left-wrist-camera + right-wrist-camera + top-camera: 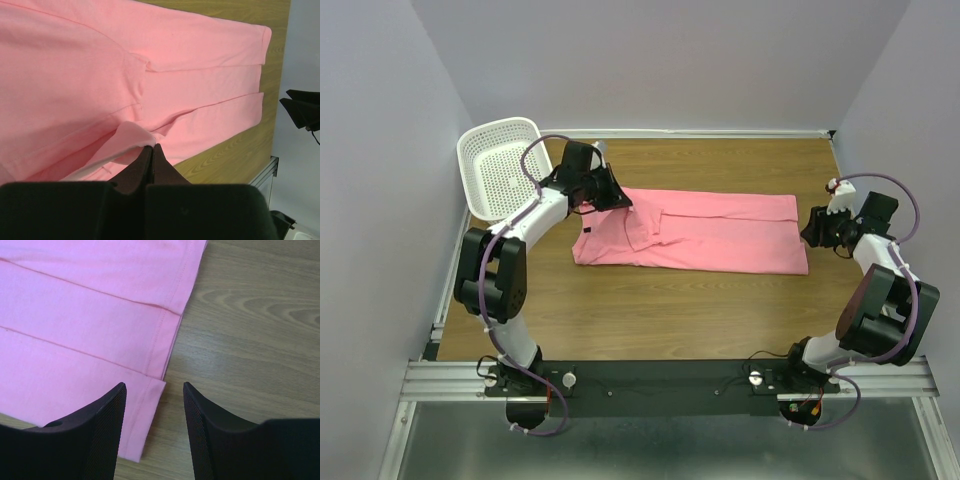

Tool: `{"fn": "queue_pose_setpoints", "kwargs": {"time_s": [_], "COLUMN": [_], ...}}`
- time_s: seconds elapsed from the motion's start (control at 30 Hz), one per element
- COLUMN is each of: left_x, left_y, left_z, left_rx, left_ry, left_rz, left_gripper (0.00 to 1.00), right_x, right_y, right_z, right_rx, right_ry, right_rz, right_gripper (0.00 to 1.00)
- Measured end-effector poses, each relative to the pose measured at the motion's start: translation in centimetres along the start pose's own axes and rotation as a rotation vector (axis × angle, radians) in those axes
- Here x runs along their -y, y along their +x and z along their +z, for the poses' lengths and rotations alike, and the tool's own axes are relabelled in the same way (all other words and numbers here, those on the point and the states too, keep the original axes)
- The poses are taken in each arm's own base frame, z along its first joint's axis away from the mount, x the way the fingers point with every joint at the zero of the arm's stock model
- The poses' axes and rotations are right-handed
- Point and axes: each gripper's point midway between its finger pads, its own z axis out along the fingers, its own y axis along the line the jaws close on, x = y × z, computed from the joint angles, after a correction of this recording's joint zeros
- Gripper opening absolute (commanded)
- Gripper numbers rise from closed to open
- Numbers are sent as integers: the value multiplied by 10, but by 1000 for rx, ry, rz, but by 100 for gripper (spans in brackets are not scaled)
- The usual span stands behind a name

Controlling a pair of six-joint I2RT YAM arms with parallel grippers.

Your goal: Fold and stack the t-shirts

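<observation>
Your pink t-shirt (710, 232) lies flat on the wooden table (650, 310), already folded into a long band. Its long axis runs straight from one arm to the other. Your left gripper (151, 148) sits at the shirt's sleeve end with its fingers pinched together on a small raised fold of cloth. Your right gripper (154, 386) is at the opposite, hemmed end. Its fingers are spread apart and hold nothing; one hangs over the hem corner and the other over bare wood just off the shirt. I can't tell whether either finger touches down.

Each arm is nearest its own end, so the next fold probably means carrying one end along that axis onto the other. There is bare wood all around the shirt. The white perforated basket (500, 165) stands beyond the shirt's sleeve end, apart from the cloth.
</observation>
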Motion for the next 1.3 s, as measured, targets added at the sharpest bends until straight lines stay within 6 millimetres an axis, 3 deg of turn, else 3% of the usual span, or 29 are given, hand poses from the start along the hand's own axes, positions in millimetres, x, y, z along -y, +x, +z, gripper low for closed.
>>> {"fn": "queue_pose_setpoints", "kwargs": {"time_s": [0.3, 0.67, 0.93, 1.07, 1.1, 1.2, 1.3], "left_x": [0, 19, 10, 9, 9, 8, 2], "left_y": [1, -9, -4, -8, -10, -22, -40], "left_z": [9, 19, 28, 27, 27, 24, 11], "left_rx": [-26, -33, -61, -57, -54, -22, 45], "left_ry": [-10, 11, -11, -8, -3, 20, 34], "left_rz": [17, 61, 54, 77, 89, 113, 145], "left_gripper": [0, 0, 0, 13, 30, 66, 69], "right_x": [-1, -2, -3, -7, -10, -27, -58], "right_y": [0, 0, 0, 0, 0, 1, -9], "right_z": [0, 0, 1, 1, 0, -1, 0], "right_rx": [1, 6, 5, 14, 15, 3, -14], "right_ry": [-4, -13, -17, -40, -54, -143, -261], "right_rz": [0, 1, 2, -10, -13, -71, -197], "right_gripper": [57, 57, 58, 63, 63, 63, 63]}}
